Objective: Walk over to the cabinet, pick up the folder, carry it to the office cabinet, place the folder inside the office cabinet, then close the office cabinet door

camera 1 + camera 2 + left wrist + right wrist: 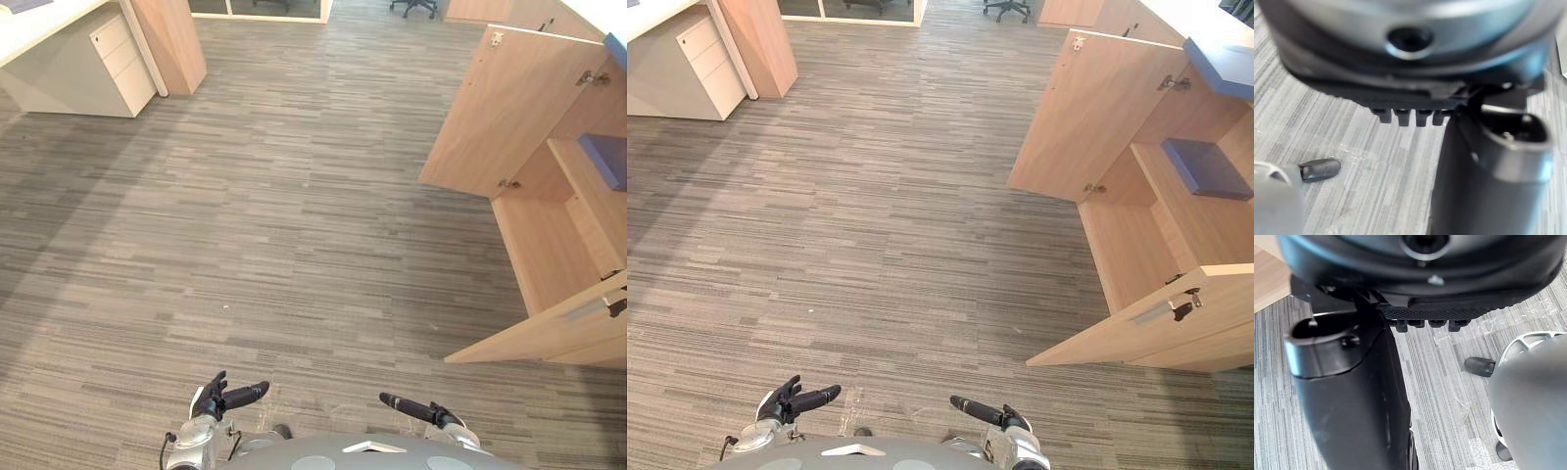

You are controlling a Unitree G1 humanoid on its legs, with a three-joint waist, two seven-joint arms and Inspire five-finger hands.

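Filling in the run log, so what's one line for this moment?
left hand: open, empty | right hand: open, empty | folder: lying inside cabinet | doors: open

The office cabinet [1136, 245] is set at the right, its far door [1073, 113] and near door [1156, 328] swung out over the floor [274, 225]. A folder [1207, 166] is laid on a shelf [1190, 220] inside it. A drawer unit [113, 64] is placed far left, and a chair [413, 6] far behind.
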